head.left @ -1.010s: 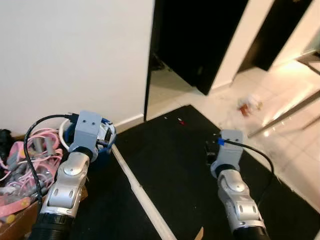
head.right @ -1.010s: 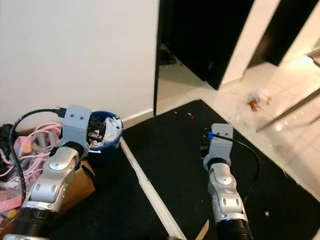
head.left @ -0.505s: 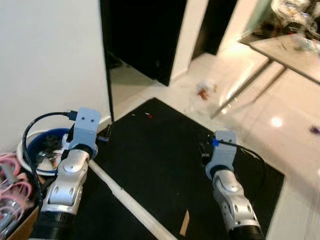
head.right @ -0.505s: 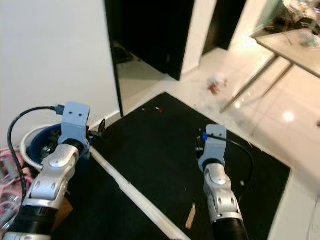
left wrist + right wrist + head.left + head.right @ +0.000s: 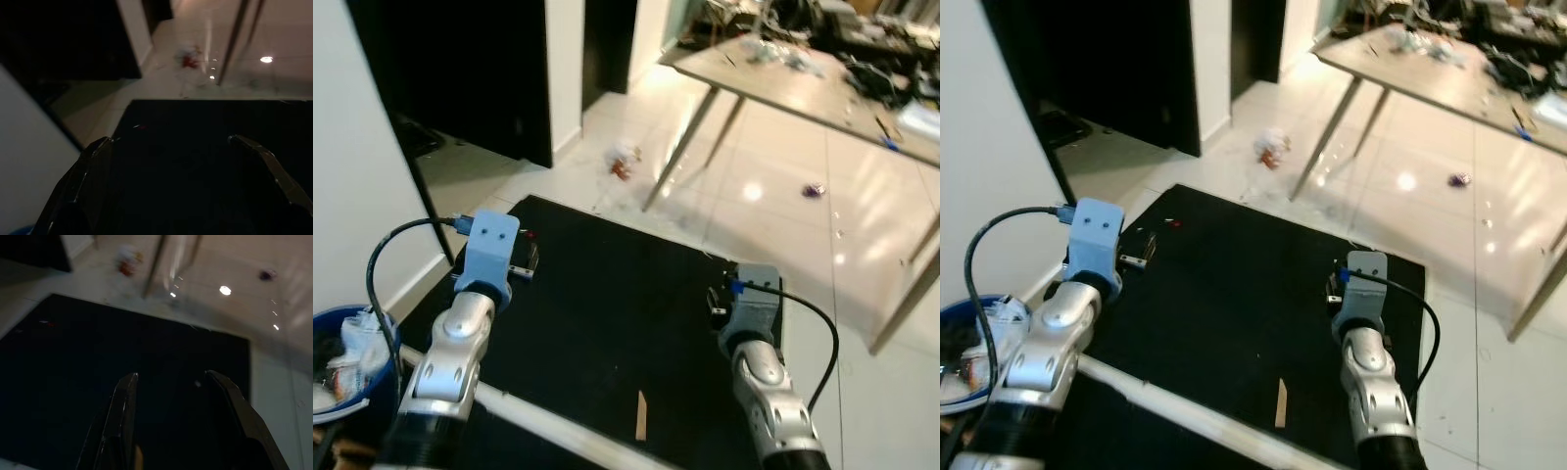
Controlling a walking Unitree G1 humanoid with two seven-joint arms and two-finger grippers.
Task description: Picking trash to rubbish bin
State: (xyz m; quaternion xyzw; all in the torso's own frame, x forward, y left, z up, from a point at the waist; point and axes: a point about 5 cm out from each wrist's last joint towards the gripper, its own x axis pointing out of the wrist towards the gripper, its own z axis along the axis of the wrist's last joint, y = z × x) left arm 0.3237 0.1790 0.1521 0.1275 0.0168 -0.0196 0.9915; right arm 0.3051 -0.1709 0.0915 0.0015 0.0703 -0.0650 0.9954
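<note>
Bare black mat (image 5: 626,323); table legs (image 5: 690,127) beyond

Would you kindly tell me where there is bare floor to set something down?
The black mat between both hands is mostly bare, as are the tiles between mat and table. The bin is full.

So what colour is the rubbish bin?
Blue, the bin at the robot's left; clearest in the left eye view.

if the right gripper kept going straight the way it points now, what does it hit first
Most likely the black mat: the right gripper points forward and down at it with its fingers open and nothing between them. Depth is hard to judge.
</note>
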